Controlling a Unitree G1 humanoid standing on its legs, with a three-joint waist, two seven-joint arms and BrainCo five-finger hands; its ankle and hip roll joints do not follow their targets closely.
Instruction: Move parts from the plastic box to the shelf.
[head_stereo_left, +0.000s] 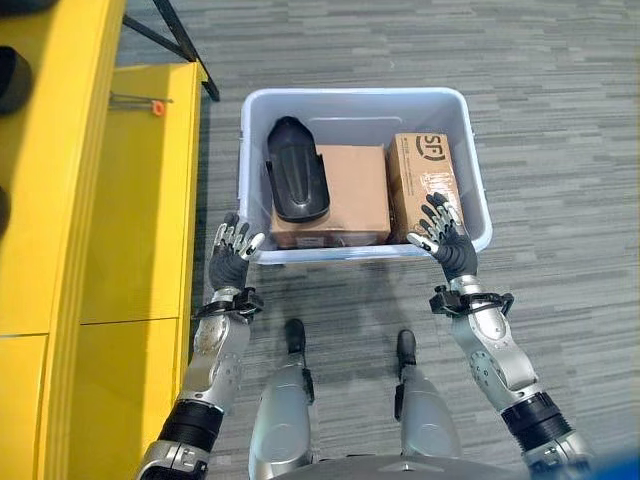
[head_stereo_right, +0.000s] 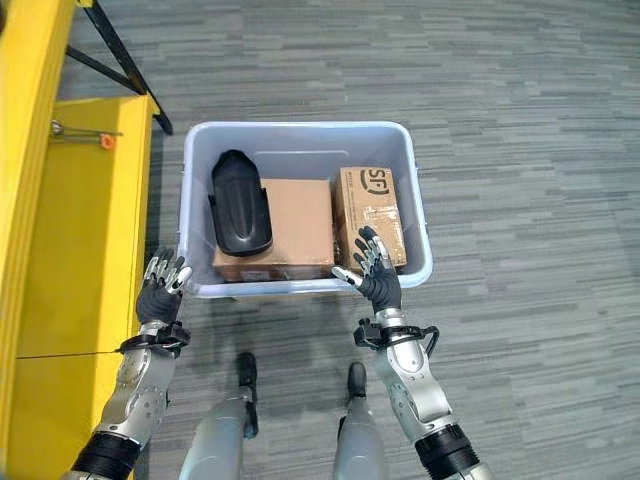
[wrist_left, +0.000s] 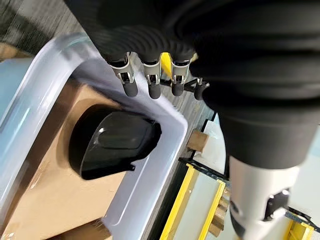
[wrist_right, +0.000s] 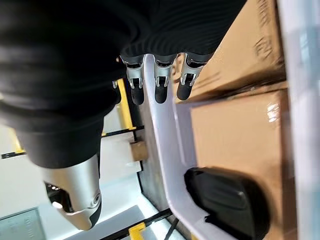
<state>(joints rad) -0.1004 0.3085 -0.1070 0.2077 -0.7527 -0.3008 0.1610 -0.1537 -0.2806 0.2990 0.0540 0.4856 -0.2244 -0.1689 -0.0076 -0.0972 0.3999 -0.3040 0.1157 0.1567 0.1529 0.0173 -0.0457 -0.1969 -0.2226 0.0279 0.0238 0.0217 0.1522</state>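
Both hands open at the plastic box's near rim, nothing held.

Yellow shelf (head_stereo_left: 60, 200) on the far left. Left hand (head_stereo_left: 231, 258) sits just outside the box's near-left corner, fingers straight and spread, empty. Plastic box (head_stereo_left: 355, 101) is on the carpet; inside it a black part (head_stereo_left: 295, 183) lies on a flat cardboard box (head_stereo_left: 350, 190), ahead of the left fingers, with a smaller cardboard box (head_stereo_left: 422, 170) beside it. Right hand (head_stereo_left: 445, 240) is at the near-right rim, fingers spread, tips over the smaller box's near end.
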